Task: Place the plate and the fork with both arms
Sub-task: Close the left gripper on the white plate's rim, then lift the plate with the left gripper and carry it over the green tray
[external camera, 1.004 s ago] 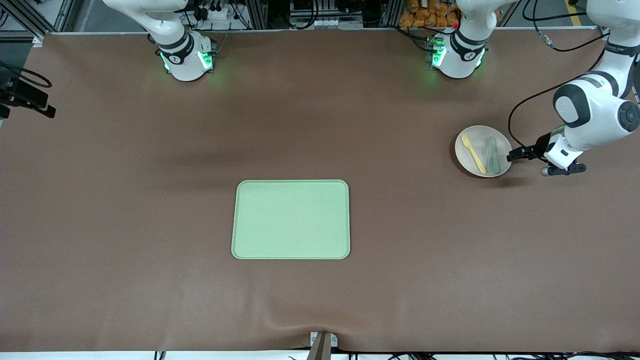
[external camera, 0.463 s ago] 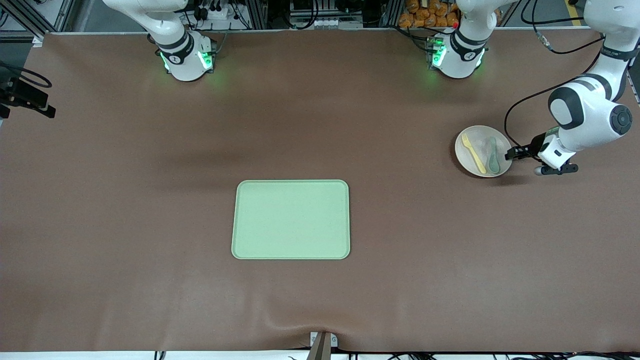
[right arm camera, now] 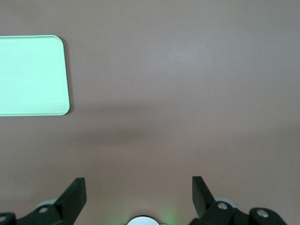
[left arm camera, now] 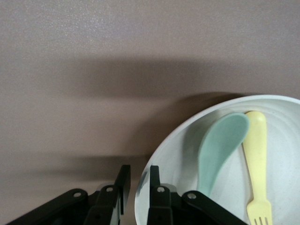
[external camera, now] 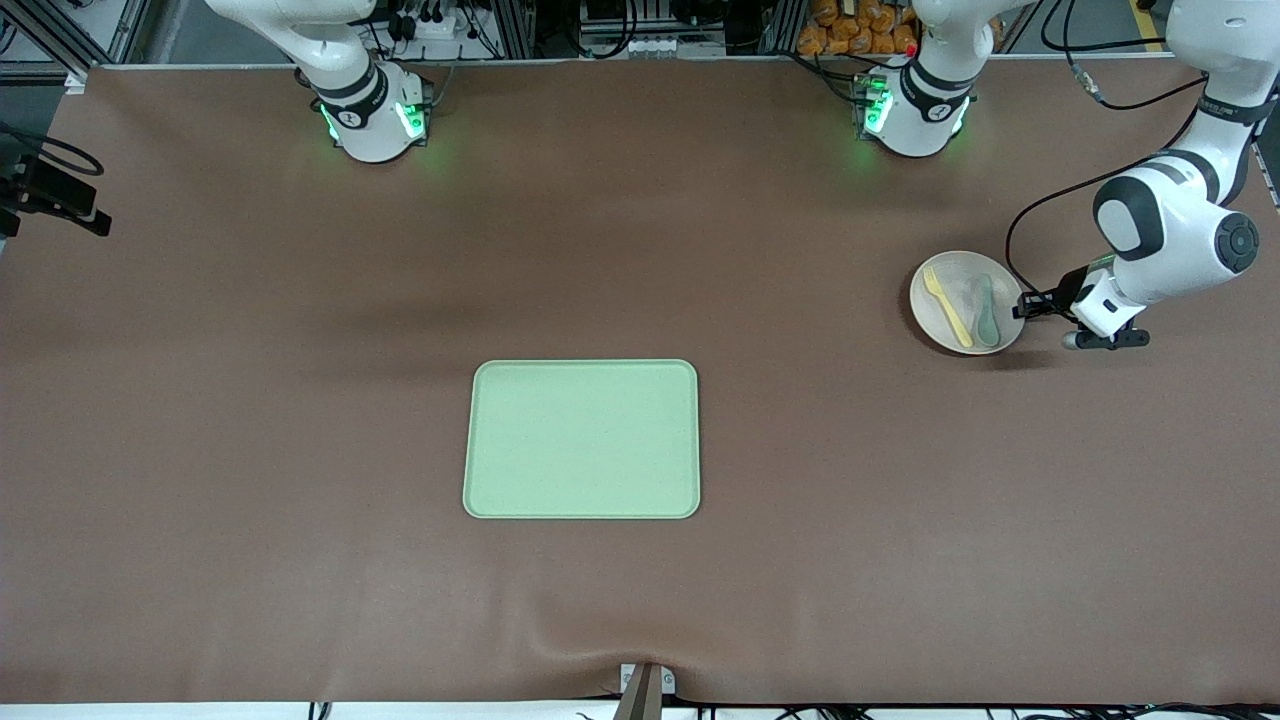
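Two white arms stand at the brown table (external camera: pixel 250 450). In the front view, the plate (external camera: pixel 950 315) sits toward the left arm's end of the table, with the fork (external camera: pixel 946 304) and a grey-green spoon (external camera: pixel 986 312) lying side by side in it; the left gripper (external camera: pixel 1022 308) is down at the plate's rim, and the light-green tray (external camera: pixel 581 439) lies mid-table, nearer the camera. In the left wrist view, the left gripper's fingers (left arm camera: pixel 123 185) stand narrow, one on each side of the plate's rim, whether pinching it yet I cannot tell. In the right wrist view, the right gripper (right arm camera: pixel 138 192) waits wide apart over bare table, the tray's corner in sight.
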`<state>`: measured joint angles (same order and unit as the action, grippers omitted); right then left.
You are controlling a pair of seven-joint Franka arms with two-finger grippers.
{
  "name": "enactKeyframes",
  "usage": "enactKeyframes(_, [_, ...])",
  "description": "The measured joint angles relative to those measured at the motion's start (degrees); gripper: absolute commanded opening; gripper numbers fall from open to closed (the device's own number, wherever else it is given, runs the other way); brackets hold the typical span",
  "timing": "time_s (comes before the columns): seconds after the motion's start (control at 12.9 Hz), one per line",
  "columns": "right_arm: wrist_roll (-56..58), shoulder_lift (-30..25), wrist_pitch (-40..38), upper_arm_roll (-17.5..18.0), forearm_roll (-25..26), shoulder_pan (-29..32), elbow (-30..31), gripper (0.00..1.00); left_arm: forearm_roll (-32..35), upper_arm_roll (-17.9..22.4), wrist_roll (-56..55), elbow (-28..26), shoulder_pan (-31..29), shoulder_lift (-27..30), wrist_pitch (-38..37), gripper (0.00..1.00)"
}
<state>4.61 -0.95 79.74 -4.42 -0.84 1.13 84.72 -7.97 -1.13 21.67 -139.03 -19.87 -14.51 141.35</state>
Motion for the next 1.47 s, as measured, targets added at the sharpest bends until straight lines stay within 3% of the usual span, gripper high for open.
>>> enactKeyframes(0.15, [0.0,0.0,0.0,0.0,0.0,0.0,0.0,1.00,0.0,-0.1,0.0,0.0,0.0,0.0,0.0,0.10])
enactKeyframes(0.62, [0.0,0.0,0.0,0.0,0.0,0.0,0.0,1.00,0.0,-0.4,0.0,0.0,0.0,-0.2,0.0,0.00])
enactKeyframes(1.16, [0.0,0.0,0.0,0.2,0.0,-0.2,0.0,1.00,0.0,-5.0,0.4,1.8,0.1,0.0,-0.4,0.00])
enactKeyframes(1.47, [0.0,0.0,0.0,0.2,0.0,-0.2,-0.1,1.00,0.0,-8.6,0.9,8.2,0.2,-0.1,-8.1,0.00])
